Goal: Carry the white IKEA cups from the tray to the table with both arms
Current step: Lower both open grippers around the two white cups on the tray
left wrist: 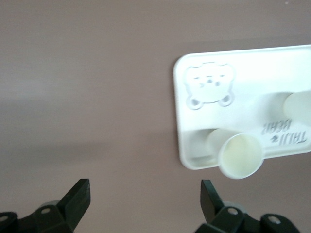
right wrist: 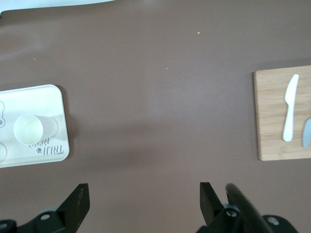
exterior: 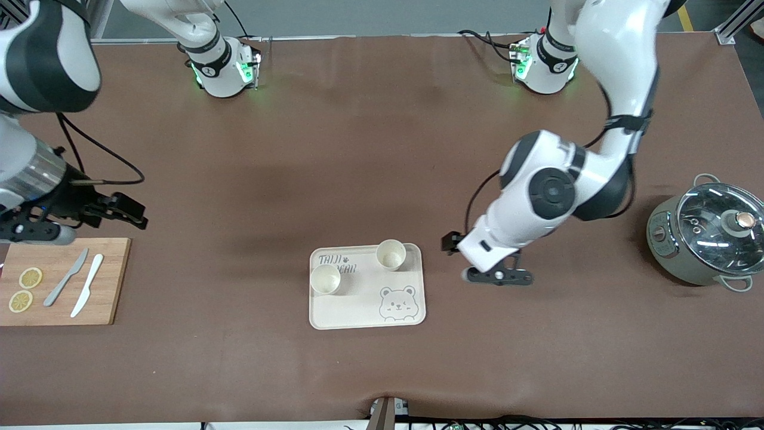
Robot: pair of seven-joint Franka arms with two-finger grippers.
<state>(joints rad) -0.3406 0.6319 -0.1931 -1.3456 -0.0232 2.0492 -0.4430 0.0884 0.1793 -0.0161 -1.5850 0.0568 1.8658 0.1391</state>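
Two white IKEA cups stand upright on the cream bear tray (exterior: 412, 310) at mid-table: one (exterior: 391, 254) at the corner farther from the front camera, the other (exterior: 325, 279) at the tray's edge toward the right arm's end. My left gripper (exterior: 498, 276) is open and empty over the bare table beside the tray, toward the left arm's end. Its wrist view shows its open jaws (left wrist: 145, 199), the near cup (left wrist: 240, 155) and the tray (left wrist: 252, 73). My right gripper (exterior: 132, 215) is open and empty over the table by the cutting board. Its wrist view (right wrist: 144, 199) shows a cup (right wrist: 29, 129).
A wooden cutting board (exterior: 110, 280) lies at the right arm's end with two lemon slices (exterior: 30, 278), a grey knife (exterior: 65, 278) and a white knife (exterior: 88, 292). A grey pot with a glass lid (exterior: 707, 236) stands at the left arm's end.
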